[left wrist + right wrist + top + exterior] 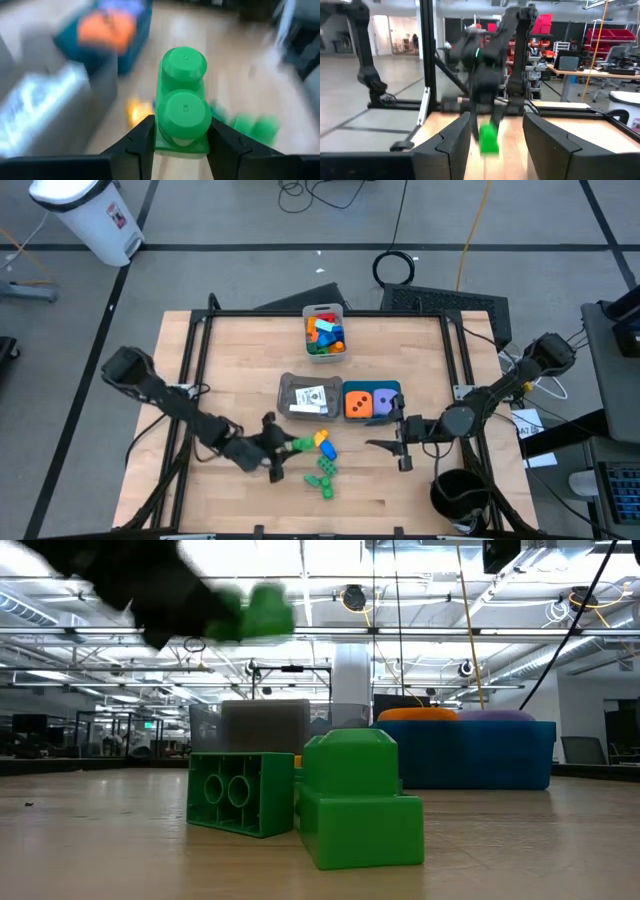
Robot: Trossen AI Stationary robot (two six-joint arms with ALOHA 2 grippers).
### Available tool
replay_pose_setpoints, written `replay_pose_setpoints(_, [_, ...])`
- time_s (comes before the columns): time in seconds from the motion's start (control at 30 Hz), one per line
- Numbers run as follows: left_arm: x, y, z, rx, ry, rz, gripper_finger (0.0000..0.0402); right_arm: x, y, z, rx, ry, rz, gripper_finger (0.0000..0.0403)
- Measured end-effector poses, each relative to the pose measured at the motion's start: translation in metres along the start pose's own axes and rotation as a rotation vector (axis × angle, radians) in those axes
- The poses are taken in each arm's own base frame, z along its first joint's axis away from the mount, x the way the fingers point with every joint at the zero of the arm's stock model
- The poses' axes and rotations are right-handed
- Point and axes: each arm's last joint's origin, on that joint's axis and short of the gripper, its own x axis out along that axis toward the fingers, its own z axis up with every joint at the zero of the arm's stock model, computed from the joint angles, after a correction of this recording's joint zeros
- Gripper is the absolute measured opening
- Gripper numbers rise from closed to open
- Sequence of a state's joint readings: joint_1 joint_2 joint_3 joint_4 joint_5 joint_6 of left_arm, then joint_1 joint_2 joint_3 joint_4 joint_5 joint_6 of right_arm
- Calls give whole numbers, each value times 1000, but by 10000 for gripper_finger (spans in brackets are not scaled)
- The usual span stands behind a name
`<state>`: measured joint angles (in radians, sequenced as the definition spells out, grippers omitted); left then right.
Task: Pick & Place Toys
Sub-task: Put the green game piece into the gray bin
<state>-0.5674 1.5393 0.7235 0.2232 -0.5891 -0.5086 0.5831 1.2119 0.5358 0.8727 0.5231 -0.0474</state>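
Item: green brick (182,107), clamped between your left gripper (180,145) fingers, long axis running forward; right gripper (496,145) empty, part-open.

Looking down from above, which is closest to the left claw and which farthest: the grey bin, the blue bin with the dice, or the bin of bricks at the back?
From the left gripper, which is shut on a green brick:
1. Grey bin, just behind it, mid-table.
2. Blue bin, beside the grey one, towards the right arm.
3. Bin of bricks, at the table's far edge.
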Motion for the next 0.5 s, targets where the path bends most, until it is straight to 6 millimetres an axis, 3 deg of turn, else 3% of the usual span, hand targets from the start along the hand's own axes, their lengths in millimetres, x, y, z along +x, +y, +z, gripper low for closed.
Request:
replay_pose_setpoints(0.17, [-4, 17, 30, -4, -108, 17, 139, 17, 9, -18, -94, 59, -6, 184])
replay_pose_setpoints(0.33, [6, 25, 33, -25, -75, -46, 139, 53, 16, -33, -118, 205, -38, 230])
replay_pose_setpoints(0.5, [15, 20, 27, -5, -65, -106, 139, 92, 6, -49, -35, 335, -123, 284])
